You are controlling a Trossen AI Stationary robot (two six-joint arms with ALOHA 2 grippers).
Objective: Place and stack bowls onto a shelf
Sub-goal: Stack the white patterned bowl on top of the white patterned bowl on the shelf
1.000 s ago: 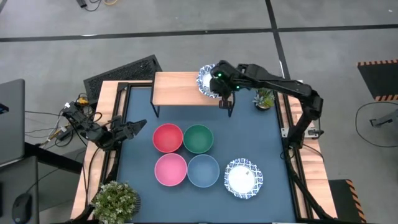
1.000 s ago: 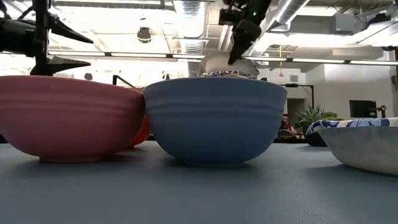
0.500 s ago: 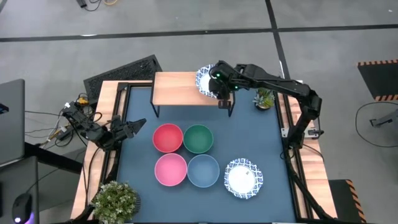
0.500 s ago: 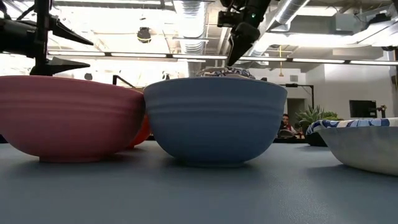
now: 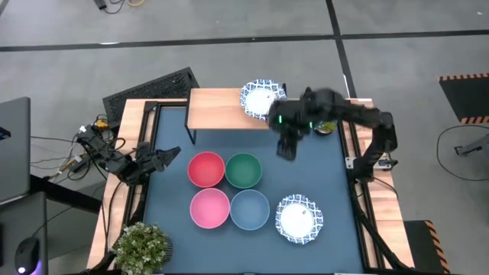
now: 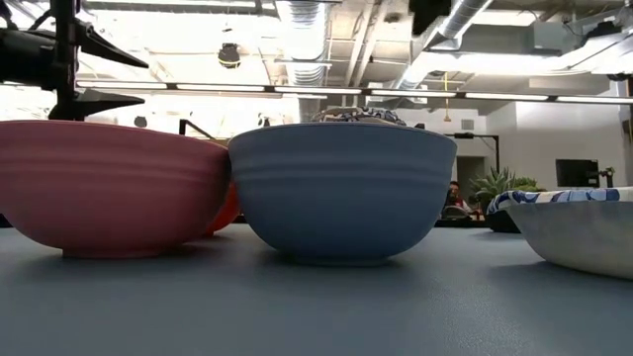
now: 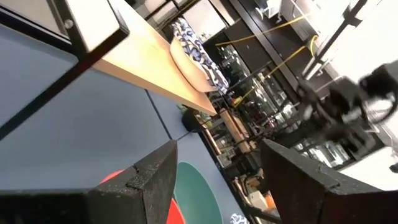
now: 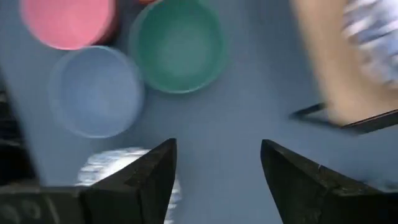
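Note:
A white bowl with a blue-patterned rim (image 5: 262, 98) sits by its base on the right end of the wooden shelf (image 5: 218, 111), its far rim past the shelf's far edge. On the blue mat stand the red (image 5: 206, 169), green (image 5: 244, 169), pink (image 5: 209, 208) and light blue (image 5: 249, 208) bowls, with a second patterned white bowl (image 5: 299, 218) at the near right. My right gripper (image 5: 286, 145) hangs open above the mat, just near-right of the shelf, holding nothing. My left gripper (image 5: 164, 156) waits open at the table's left edge.
A leafy plant (image 5: 143, 246) stands at the near left corner and a small potted plant (image 5: 325, 122) by the right edge, close to my right arm. Bare mat lies between the shelf and the bowl cluster (image 5: 229, 141).
My right gripper has opened and let go of the patterned white bowl, which has settled on the shelf's right end. The gripper has then risen and swung away from the shelf toward the table's near edge and a little right.

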